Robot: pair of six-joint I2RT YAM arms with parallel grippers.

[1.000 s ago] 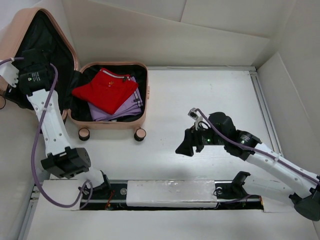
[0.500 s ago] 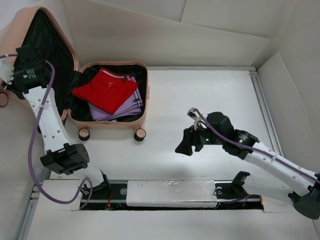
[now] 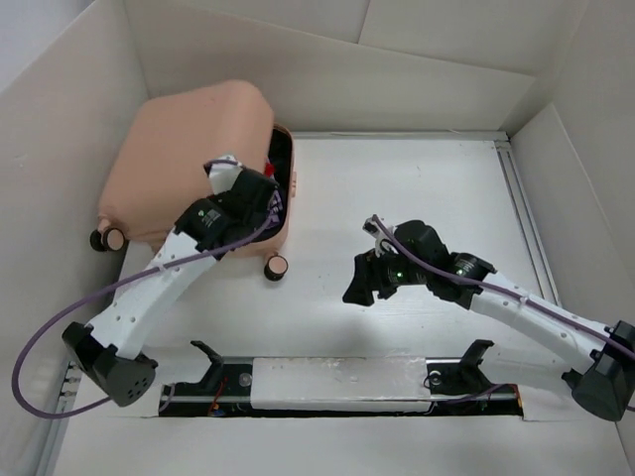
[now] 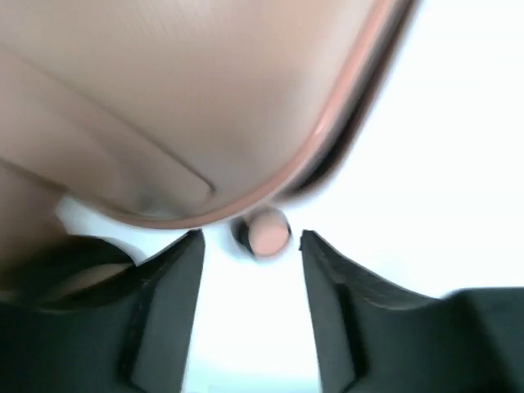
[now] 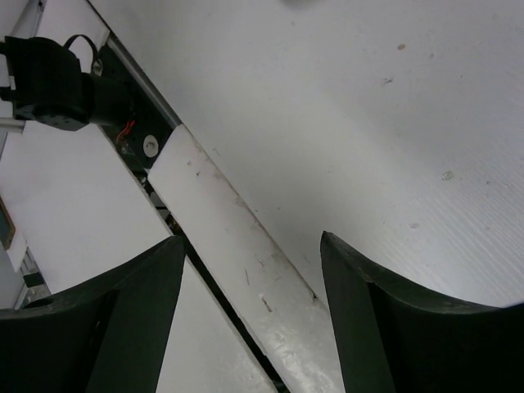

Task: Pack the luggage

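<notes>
Luggage [image 3: 184, 159] sits far left on the table [image 3: 417, 188], lid tipped over its base with a dark gap along the right edge, wheels [image 3: 277, 266] toward the arms. Left gripper [image 3: 260, 193] sits at the lid's near-right corner, fingers [image 4: 176, 295] parted on nothing, the shell just up and left of it. Right gripper [image 3: 359, 288] hangs spread and empty mid-table, well apart, so pressing the lid shut looks like the left arm's job.

A white surface [image 3: 417, 198] is bounded by white panels [image 3: 327, 74] along its far, left and right edges. The luggage [image 3: 179, 149] is laid at the far left corner, its lid lowered almost shut and its wheels [image 3: 276, 266] turned toward the near edge. A rail [image 3: 524, 228] is fixed along the right edge.
</notes>
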